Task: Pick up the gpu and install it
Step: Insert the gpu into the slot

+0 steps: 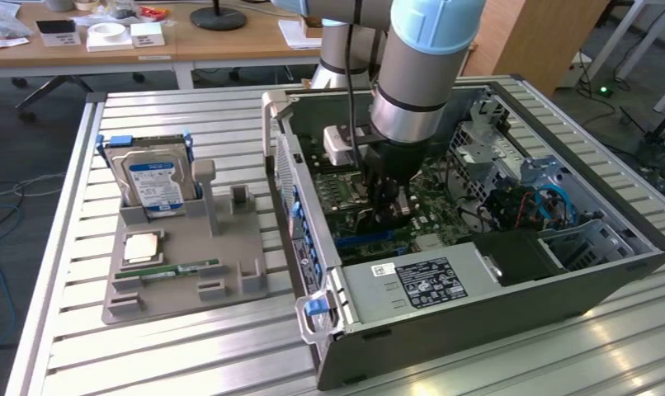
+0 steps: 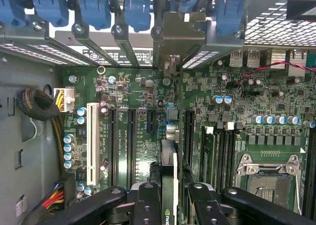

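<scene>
We see the tool (image 2: 172, 190) clamped on the gpu (image 2: 169, 161), which stands edge-on over the motherboard (image 2: 138, 94) inside the open computer case (image 1: 509, 305). We cannot tell whether it is seated. Its silver bracket (image 2: 171, 62) meets the rear wall beneath blue clips (image 2: 94, 8). Black slots (image 2: 132, 141) lie on one side, the CPU socket (image 2: 269, 178) on the other. On the bench (image 1: 178, 363), a hard drive (image 1: 154, 177) stands in a grey holder (image 1: 233, 280).

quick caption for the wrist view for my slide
The gripper holds the gpu edge-on over the motherboard slots inside the computer case.
</scene>
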`<action>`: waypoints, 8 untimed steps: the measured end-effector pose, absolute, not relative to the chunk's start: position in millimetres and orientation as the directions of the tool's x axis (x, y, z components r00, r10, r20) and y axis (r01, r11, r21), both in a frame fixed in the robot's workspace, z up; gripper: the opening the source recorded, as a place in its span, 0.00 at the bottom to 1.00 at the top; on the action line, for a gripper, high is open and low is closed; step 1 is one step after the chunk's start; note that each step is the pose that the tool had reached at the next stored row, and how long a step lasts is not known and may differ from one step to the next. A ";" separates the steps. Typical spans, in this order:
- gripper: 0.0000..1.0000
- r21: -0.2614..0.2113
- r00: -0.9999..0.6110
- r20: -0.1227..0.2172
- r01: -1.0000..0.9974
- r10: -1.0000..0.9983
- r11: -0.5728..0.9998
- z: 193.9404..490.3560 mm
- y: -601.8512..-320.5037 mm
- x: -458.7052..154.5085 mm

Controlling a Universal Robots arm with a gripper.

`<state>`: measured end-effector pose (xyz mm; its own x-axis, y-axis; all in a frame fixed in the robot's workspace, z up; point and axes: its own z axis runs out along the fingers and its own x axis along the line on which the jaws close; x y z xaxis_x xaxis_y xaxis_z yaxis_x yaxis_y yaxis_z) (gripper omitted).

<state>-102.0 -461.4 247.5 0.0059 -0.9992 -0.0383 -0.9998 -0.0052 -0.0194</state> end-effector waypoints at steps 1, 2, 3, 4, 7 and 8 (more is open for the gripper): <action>0.26 -0.019 0.006 -0.038 -1.000 -0.999 -0.005 247.4 -461.4 -102.2; 0.26 -0.019 0.006 -0.038 -1.000 -0.999 -0.005 247.3 -461.5 -102.2; 0.26 -0.019 0.006 -0.038 -1.000 -0.999 -0.005 247.1 -461.5 -102.3; 0.26 -0.019 0.006 -0.037 -1.000 -0.999 -0.005 246.9 -461.5 -102.3; 0.26 -0.019 0.006 -0.036 -1.000 -0.999 -0.005 246.5 -461.5 -102.3; 0.26 -0.019 0.006 -0.036 -1.000 -0.999 -0.005 246.5 -461.5 -102.3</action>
